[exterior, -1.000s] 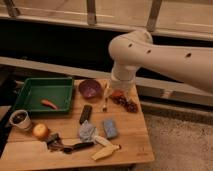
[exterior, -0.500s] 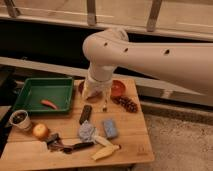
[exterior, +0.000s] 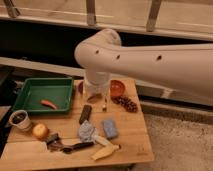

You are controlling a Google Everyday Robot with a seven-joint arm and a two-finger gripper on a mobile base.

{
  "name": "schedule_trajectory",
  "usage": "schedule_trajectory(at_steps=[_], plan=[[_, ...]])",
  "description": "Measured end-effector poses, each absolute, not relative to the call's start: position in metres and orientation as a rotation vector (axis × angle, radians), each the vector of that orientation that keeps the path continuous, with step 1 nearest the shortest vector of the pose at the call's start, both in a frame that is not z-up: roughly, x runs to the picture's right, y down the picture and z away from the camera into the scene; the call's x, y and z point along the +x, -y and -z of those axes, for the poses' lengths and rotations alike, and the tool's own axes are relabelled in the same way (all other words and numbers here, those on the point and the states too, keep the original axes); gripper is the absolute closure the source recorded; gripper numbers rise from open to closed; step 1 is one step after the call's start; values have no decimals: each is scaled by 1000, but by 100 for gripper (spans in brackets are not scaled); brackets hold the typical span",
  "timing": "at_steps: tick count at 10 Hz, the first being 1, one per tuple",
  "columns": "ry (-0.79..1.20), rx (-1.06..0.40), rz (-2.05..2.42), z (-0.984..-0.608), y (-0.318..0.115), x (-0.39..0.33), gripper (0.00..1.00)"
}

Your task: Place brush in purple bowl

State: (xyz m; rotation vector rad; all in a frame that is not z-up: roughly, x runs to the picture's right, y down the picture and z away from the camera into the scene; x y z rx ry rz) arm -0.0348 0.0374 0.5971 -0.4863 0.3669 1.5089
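The brush [exterior: 75, 147] lies flat near the table's front left edge, its black handle pointing right and its dark bristle head to the left. The purple bowl [exterior: 79, 88] stands at the back of the table; only its left rim and part of its front show, the rest is hidden behind my arm. My gripper [exterior: 95, 96] hangs at the end of the big white arm, over the back of the table, right by the purple bowl and far from the brush. Nothing shows in it.
An orange-red bowl [exterior: 117, 88] stands right of the arm. A green tray [exterior: 30, 100] holds a red item. A black block [exterior: 85, 114], metal utensil [exterior: 104, 104], blue sponge [exterior: 110, 127], grey cloth [exterior: 86, 131], banana [exterior: 105, 151], apple [exterior: 40, 131] and cup [exterior: 20, 119] lie on the table.
My arm has swung left across the view and now covers most of the purple bowl. The objects on the table have not moved.
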Motion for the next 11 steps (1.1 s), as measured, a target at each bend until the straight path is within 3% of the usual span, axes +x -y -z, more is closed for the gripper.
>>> schedule_trajectory(at_steps=[6, 11], plan=[[-273, -727, -1371, -646, -102, -146, 35], [-261, -825, -1298, -647, -132, -192, 35]])
